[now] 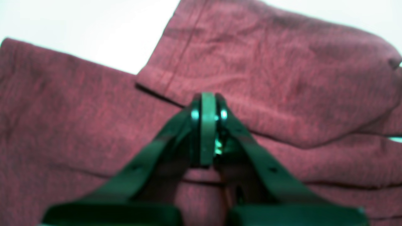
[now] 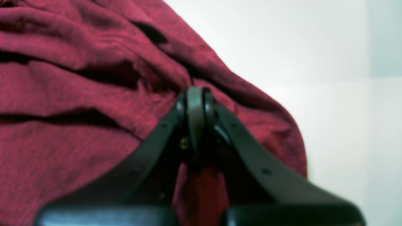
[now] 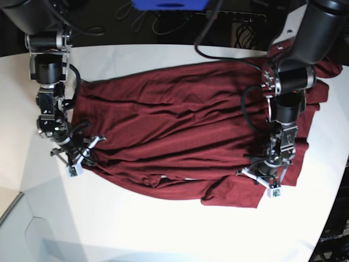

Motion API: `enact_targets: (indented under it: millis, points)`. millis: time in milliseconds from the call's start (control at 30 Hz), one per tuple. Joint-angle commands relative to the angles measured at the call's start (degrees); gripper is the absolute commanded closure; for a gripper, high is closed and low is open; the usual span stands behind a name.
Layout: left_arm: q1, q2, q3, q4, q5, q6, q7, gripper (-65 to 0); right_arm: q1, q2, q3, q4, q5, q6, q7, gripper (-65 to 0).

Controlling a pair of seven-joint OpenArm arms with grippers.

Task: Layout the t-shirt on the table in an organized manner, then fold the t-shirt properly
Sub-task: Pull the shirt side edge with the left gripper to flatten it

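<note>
— Lying rumpled across the table (image 3: pixel 180 229), the t-shirt (image 3: pixel 180 125), spreading unfinished, folding not begun

— Pinching cloth at either end, left gripper (image 1: pixel 207 103) and right gripper (image 2: pixel 195 97) both clamped tight on fabric, readying for a pull flat

T-shirt (image 3: pixel 180 125) apparently spread across table (image 3: pixel 163 234).

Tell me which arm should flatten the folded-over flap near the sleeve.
Probably left. Its end effector sits shut right at the flap's edge on the shirt; the right end effector is at the shirt's other end.
</note>
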Motion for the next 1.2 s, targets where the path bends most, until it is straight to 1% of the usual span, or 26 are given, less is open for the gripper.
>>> enact_targets:
  millis: [0,100,233,300,400,567,600,633,667,733,800,833,967,1167]
  points:
    - [-2.93,-0.54,-0.04,1.20,-0.68,-0.50,-1.80,-0.5,1.05,0.58,0.05,0.63,-0.23,-0.04,-0.21,0.0]
    - [-3.63,-0.28,-0.04,1.20,-0.68,-0.59,-3.91,-0.5,0.96,0.58,0.05,0.63,-0.23,-0.04,-0.21,0.0]
    - [-3.72,1.39,-0.04,1.20,-0.68,-0.59,-5.85,-0.3,0.79,0.58,0.05,0.54,-0.23,-0.04,-0.21,0.0]
    - [-3.72,1.66,-0.04,1.20,-0.68,-0.59,-7.17,-0.2,0.61,0.58,0.05,0.54,-0.23,-0.04,-0.30,0.0]
    - [-4.60,1.66,0.22,0.23,-0.51,0.12,-7.61,-0.2,0.00,0.58,0.05,0.89,-0.23,-0.04,-0.30,0.0]
    - [-7.76,0.87,0.31,-8.47,-0.07,0.20,-7.61,-0.4,-0.53,0.58,0.05,0.71,-0.23,0.05,-0.30,0.0]
    - [-7.85,-0.19,0.31,-9.79,-0.07,0.20,-7.69,-0.4,-0.79,0.58,0.13,0.89,-0.23,0.05,-0.30,0.0]
    - [-7.85,-0.89,0.13,-10.23,-0.33,0.56,-7.69,-0.4,-0.88,0.58,0.13,0.89,-0.23,0.14,-0.30,0.0]
    - [-7.85,-1.51,0.04,-10.23,-0.51,2.23,-7.69,-0.4,-1.06,0.58,0.13,0.89,-0.23,0.14,-0.30,0.0]
    - [-7.41,-2.47,0.04,-10.14,-0.51,7.24,-7.78,-0.4,-1.15,0.58,0.22,0.89,-0.23,0.14,-0.30,0.0]
    - [-6.79,-3.71,0.04,-10.05,-0.51,10.75,-8.31,-0.4,-1.15,0.58,0.13,0.89,-0.23,0.14,-0.30,0.0]
    - [-6.53,-4.23,0.04,-10.05,-0.51,11.28,-9.19,-0.4,-1.15,0.58,0.13,0.89,-0.23,0.14,-0.30,0.0]
    - [-6.44,-6.61,-0.04,-10.40,-0.59,11.37,-12.27,-0.4,-1.15,0.66,0.22,0.63,-0.23,0.14,-0.21,0.0]
    - [-6.62,-8.72,-0.22,-10.05,-1.30,11.37,-12.53,-0.4,-1.15,0.66,0.22,0.63,-0.23,0.14,-0.21,0.0]
